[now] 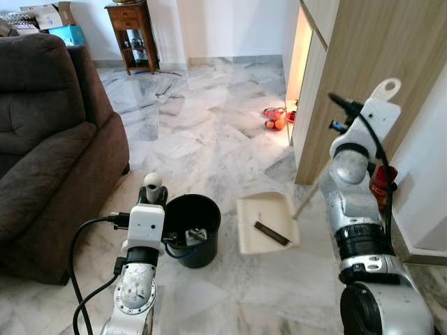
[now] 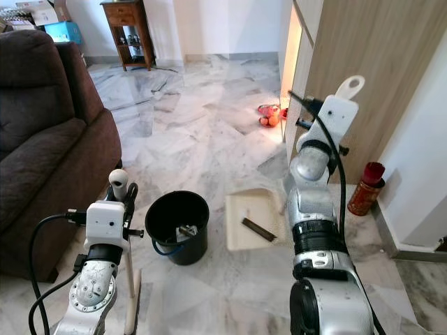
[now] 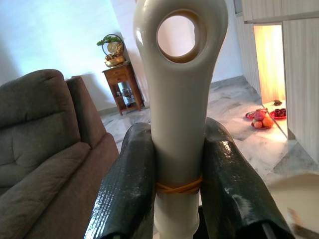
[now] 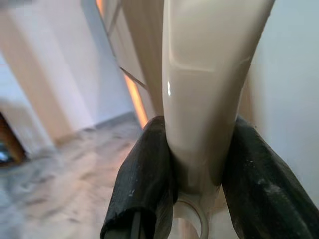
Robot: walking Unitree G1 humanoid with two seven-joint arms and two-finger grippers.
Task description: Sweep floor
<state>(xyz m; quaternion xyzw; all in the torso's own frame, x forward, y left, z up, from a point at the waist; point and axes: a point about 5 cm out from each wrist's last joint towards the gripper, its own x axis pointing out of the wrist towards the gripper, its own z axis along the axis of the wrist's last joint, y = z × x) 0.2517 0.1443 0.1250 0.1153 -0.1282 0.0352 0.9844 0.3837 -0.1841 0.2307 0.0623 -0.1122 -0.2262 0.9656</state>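
While our left tool (image 3: 177, 189) clamps the broom handle (image 3: 177, 99) beside the black bucket (image 1: 192, 227), our right tool (image 4: 197, 174) grips the dustpan handle (image 4: 209, 74) above the dustpan (image 1: 269, 223).

My head pair looks forward and down over both arms at the marble floor (image 1: 209, 132); both eyes share the black bucket (image 1: 193, 229) and dustpan (image 1: 267, 222). Each wrist camera sits right behind its claw, very close, sighting along the fingers: the left toward the sofa (image 3: 45, 144), the right toward the wooden cabinet (image 4: 129, 55).
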